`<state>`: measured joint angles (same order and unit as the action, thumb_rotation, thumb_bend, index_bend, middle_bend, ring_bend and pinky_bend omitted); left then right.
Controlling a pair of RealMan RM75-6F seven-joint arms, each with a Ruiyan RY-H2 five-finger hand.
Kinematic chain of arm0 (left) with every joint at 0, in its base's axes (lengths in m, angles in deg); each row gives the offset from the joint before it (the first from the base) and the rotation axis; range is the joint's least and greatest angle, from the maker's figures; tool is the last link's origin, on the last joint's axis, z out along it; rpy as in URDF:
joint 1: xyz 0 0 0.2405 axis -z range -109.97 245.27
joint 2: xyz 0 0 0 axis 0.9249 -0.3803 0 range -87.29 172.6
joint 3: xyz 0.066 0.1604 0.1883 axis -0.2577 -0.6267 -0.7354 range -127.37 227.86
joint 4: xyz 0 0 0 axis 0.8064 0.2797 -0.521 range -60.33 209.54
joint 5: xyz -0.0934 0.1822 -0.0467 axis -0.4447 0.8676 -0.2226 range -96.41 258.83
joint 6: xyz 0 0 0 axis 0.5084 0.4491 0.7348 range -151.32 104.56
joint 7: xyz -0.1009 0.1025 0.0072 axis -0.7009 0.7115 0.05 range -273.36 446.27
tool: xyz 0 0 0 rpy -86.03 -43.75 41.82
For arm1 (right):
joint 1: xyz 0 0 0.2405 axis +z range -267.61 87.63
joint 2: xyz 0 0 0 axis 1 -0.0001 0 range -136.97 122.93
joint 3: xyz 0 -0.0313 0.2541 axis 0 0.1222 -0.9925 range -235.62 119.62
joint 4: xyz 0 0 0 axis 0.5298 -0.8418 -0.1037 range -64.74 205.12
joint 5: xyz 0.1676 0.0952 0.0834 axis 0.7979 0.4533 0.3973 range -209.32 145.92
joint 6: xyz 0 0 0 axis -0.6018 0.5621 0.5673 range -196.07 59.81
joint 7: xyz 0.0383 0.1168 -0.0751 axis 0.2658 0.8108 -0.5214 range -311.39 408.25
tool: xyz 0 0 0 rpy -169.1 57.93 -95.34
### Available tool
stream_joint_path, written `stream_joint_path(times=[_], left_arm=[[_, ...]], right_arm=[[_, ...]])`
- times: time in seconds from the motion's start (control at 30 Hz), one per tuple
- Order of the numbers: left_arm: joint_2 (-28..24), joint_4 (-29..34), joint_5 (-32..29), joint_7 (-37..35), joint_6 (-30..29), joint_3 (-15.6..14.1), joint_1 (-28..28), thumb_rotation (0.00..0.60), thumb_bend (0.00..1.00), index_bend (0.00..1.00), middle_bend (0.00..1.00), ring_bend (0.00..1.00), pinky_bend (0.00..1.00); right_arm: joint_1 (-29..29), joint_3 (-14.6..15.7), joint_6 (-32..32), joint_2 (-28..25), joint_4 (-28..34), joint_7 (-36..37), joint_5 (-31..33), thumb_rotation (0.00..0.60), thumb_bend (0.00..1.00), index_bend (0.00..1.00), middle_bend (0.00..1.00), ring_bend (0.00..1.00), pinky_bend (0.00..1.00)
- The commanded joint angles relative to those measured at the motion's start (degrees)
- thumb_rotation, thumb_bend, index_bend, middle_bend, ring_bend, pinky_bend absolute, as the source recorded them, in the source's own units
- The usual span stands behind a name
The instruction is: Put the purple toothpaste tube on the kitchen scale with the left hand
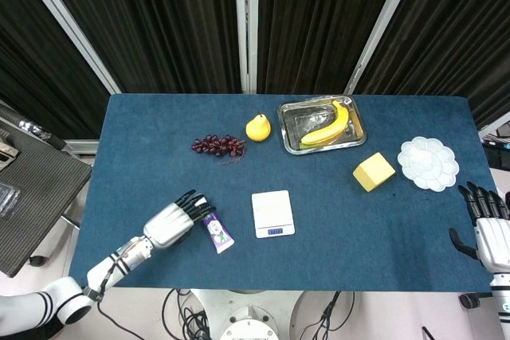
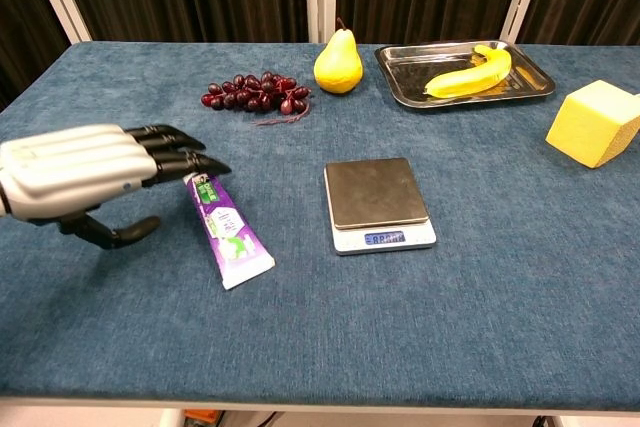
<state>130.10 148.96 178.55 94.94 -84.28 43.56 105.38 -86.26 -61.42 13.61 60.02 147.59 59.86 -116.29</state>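
Observation:
The purple toothpaste tube (image 1: pixel 217 232) (image 2: pixel 228 232) lies flat on the blue cloth, left of the kitchen scale (image 1: pixel 272 212) (image 2: pixel 376 202), cap end pointing away. My left hand (image 1: pixel 174 221) (image 2: pixel 95 173) hovers just left of the tube with fingers stretched out and apart, holding nothing; its fingertips hide the tube's cap in the chest view. The scale's platform is bare. My right hand (image 1: pixel 488 228) hangs open past the table's right front corner, seen only in the head view.
Grapes (image 2: pixel 253 93), a pear (image 2: pixel 338 62) and a metal tray (image 2: pixel 404 84) with a banana (image 2: pixel 474 71) line the far side. A yellow block (image 2: pixel 594 123) sits right; a white palette dish (image 1: pixel 428 162) lies far right.

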Motion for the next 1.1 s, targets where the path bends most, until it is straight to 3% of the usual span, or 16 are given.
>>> stream_joint_path(times=[0.03,0.37,0.73,0.83,1.0,1.1], left_arm=[[0.7,-1.3,0.8,-0.4,0.9,-0.4,0.8,0.600,0.52,0.04,0.09,0.00,0.01],[4.6,-6.4,5.4,-5.2,-3.3,0.2,2.4,0.600,0.52,0.03,0.03,0.00,0.01],[6.5,-8.9,4.1,-4.5,4.0,-1.4,4.4,0.600,0.52,0.04,0.06,0.00,0.03],[7.4,-9.3,3.5,-3.6,2.6,-0.4,3.9,0.600,0.51,0.15,0.18,0.03,0.13],[10.2,-12.4,4.7,-4.4,-1.8,0.3,3.2,0.600,0.44,0.50,0.50,0.34,0.48],[11.0,-13.3,4.7,-4.7,-1.7,0.1,3.2,0.600,0.39,0.60,0.59,0.43,0.60]], right_arm=[[-0.2,-0.1,0.2,-0.2,0.0,0.1,0.3,0.600,0.29,0.00,0.00,0.00,0.00],[-0.1,-0.1,-0.4,-0.1,0.1,-0.5,0.7,0.600,0.30,0.00,0.00,0.00,0.00],[0.1,0.0,-1.2,0.3,0.0,-1.0,1.2,0.600,0.30,0.00,0.00,0.00,0.00],[0.1,0.0,-1.3,0.3,-0.4,-0.7,1.3,0.600,0.30,0.00,0.00,0.00,0.00],[0.2,0.1,-1.6,0.5,-0.9,-0.2,1.4,0.600,0.30,0.00,0.00,0.00,0.00],[0.2,0.1,-1.9,0.6,-1.2,0.0,1.5,0.600,0.30,0.00,0.00,0.00,0.00]])
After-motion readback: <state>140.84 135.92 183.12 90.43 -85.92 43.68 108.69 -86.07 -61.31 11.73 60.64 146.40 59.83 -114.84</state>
